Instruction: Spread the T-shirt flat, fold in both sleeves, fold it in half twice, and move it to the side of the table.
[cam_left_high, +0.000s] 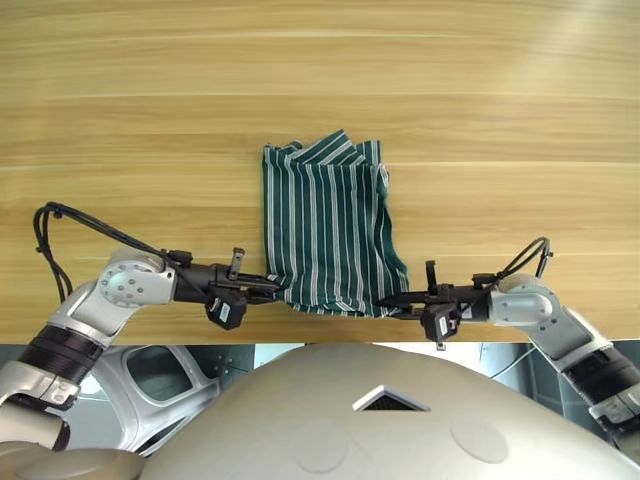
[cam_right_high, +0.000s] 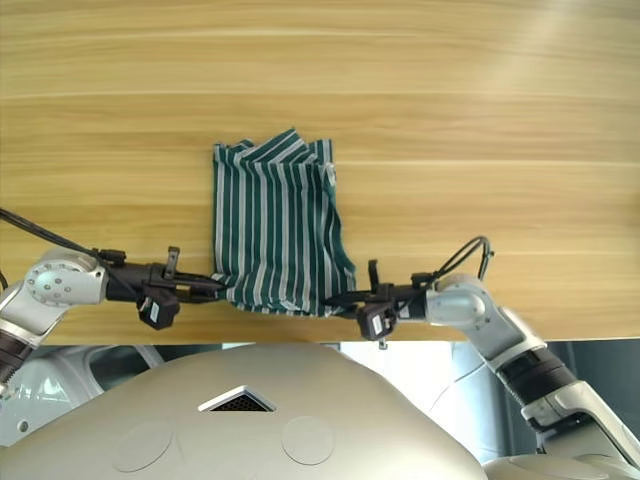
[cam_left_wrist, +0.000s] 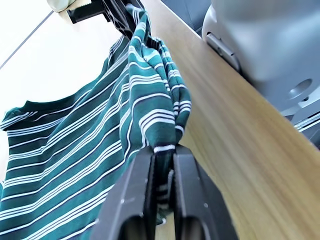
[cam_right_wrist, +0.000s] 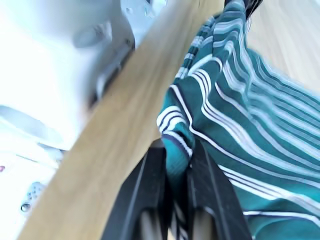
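Observation:
A green T-shirt (cam_left_high: 325, 225) with white stripes lies folded into a tall rectangle on the wooden table (cam_left_high: 320, 80), reaching to the near edge. My left gripper (cam_left_high: 277, 290) is shut on its near left corner. My right gripper (cam_left_high: 385, 303) is shut on its near right corner. In the left wrist view the fingers (cam_left_wrist: 135, 200) pinch a bunched fold of the T-shirt (cam_left_wrist: 75, 150). The right wrist view has its fingers (cam_right_wrist: 152, 190) clamped on the striped cloth (cam_right_wrist: 240, 115) just beside the table edge.
Bare wood stretches far to both sides of the shirt and behind it. The near table edge (cam_left_high: 150, 342) runs just under both grippers.

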